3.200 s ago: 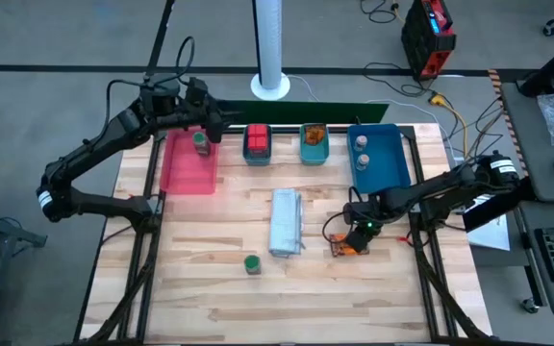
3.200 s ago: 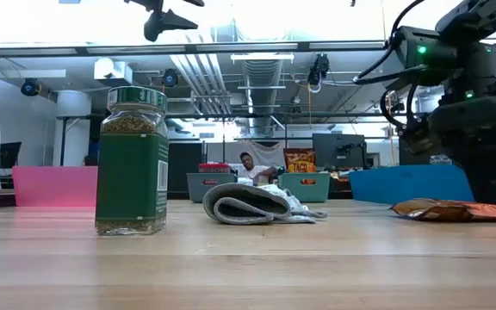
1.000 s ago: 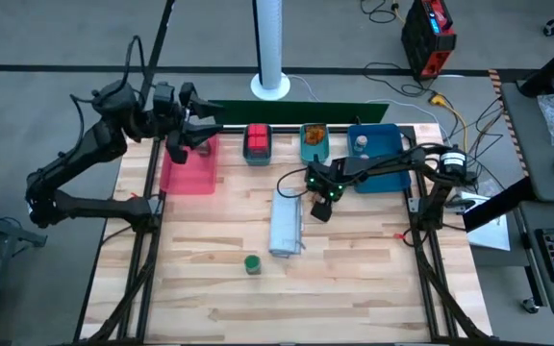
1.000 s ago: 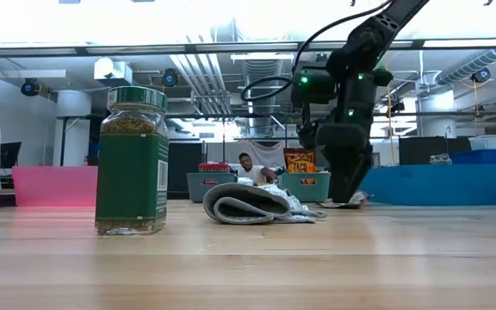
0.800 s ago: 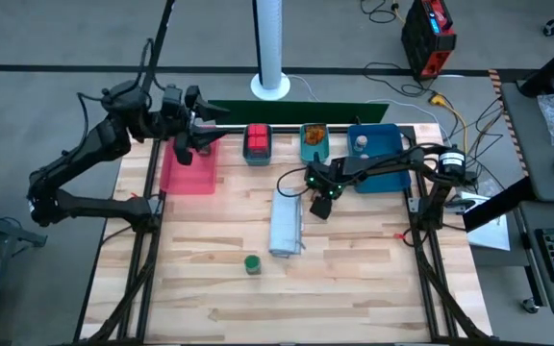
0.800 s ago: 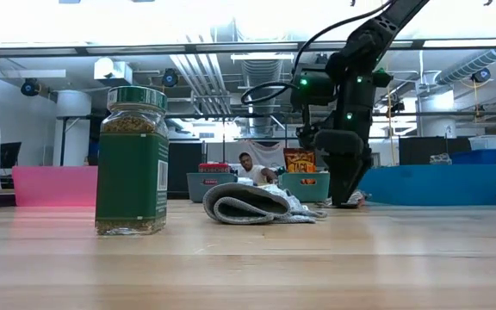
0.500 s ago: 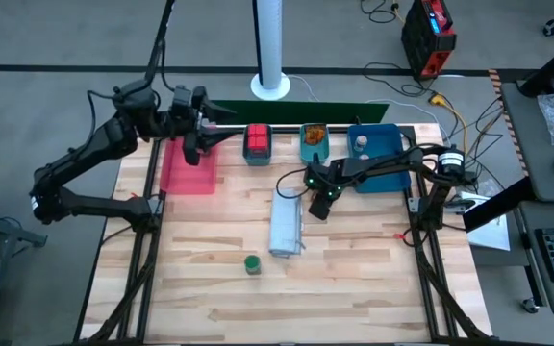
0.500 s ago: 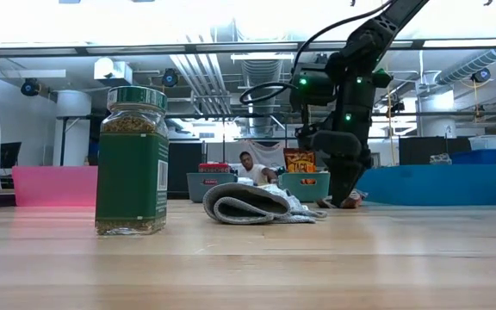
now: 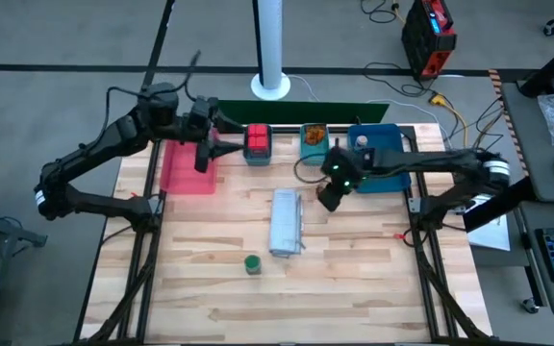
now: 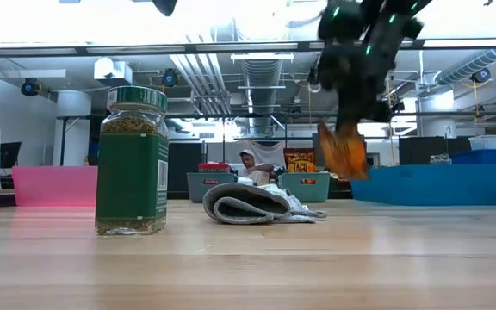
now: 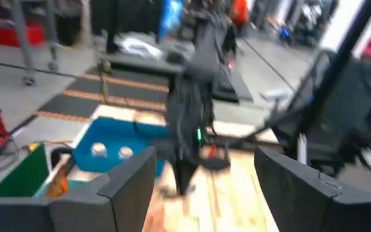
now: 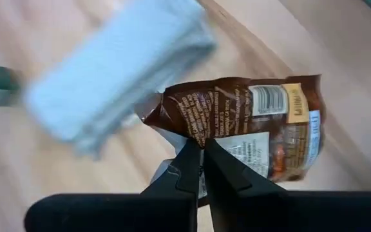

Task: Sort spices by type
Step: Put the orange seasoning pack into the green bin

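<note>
My right gripper [image 9: 326, 199] is above the table, right of the long grey-white bundle [image 9: 286, 222], and is shut on a flat orange-red spice packet [image 10: 343, 151]. A green-lidded jar [image 9: 252, 263] stands upright on its base near the table's front; it looms large in the low view [image 10: 132, 161]. My left gripper [image 9: 206, 152] hovers open between the pink tray [image 9: 183, 173] and the tray of red boxes with nothing between its fingers [image 11: 131, 178]. My right gripper pinches the packet's pale edge [image 12: 187, 143] between its two fingers [image 12: 222, 166], coming from above and slanting down. The packet hangs below the fingers, tilted and lifted clear of the table [image 10: 343, 151].
Along the far edge stand a small tray of red boxes [image 9: 257, 142], a teal tray with orange packets [image 9: 314, 143] and a blue tray [image 9: 381, 165] holding two pale-lidded jars [image 9: 361, 142]. Bare wood lies along the near and right sides.
My right gripper has taken hold of the packet, which lay on the table beside the bundle, and has risen with it; the packet now hangs clear. My left gripper has drifted toward the table's near edge, staying open.
</note>
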`<act>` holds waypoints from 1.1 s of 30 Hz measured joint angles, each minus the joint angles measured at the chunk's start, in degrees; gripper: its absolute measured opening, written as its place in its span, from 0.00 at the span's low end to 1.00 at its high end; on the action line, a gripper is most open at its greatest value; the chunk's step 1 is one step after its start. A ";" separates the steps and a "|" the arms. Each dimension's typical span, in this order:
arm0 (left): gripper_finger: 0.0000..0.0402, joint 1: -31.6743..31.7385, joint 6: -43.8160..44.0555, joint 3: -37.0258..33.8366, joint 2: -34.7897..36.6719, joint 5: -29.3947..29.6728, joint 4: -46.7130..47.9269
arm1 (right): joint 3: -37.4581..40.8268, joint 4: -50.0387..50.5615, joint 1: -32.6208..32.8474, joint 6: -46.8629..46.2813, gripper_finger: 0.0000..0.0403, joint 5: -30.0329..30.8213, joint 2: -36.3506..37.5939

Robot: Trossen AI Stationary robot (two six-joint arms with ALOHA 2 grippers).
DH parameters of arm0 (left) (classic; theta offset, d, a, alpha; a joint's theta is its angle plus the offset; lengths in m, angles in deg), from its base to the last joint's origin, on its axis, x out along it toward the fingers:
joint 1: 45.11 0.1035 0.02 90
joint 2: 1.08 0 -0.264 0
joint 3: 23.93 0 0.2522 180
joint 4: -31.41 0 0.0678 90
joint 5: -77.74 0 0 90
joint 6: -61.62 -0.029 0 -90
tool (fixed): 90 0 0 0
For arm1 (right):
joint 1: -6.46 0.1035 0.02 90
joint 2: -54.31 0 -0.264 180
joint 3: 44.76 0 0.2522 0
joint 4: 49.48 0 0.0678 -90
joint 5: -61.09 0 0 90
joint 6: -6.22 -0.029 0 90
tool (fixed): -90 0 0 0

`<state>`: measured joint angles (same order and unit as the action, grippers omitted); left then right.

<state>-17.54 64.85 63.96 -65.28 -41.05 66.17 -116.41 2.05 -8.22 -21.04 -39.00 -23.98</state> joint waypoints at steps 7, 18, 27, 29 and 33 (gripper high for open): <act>0.62 -0.07 -2.92 0.00 -5.86 -12.89 0.77 | -0.13 -9.39 0.00 -6.60 0.02 -7.93 12.75; 0.62 -3.32 -2.40 0.00 -16.89 -21.49 -13.84 | -0.58 -28.15 0.02 -11.96 0.02 -20.17 13.87; 0.62 -3.84 -3.49 0.00 -20.59 -21.78 -15.07 | -0.67 -30.66 0.02 -12.81 0.02 -24.47 12.42; 0.62 -4.58 -4.36 0.00 -21.51 -21.77 -15.11 | -0.70 -30.93 0.02 -13.03 0.02 -24.52 12.45; 0.62 -6.37 -5.91 0.02 -24.08 -21.76 -15.49 | -0.70 -30.95 0.02 -13.25 0.02 -25.80 12.45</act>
<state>-23.91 58.94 63.97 -89.36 -62.81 50.68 -117.11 -28.89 -8.20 -34.29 -64.80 -11.53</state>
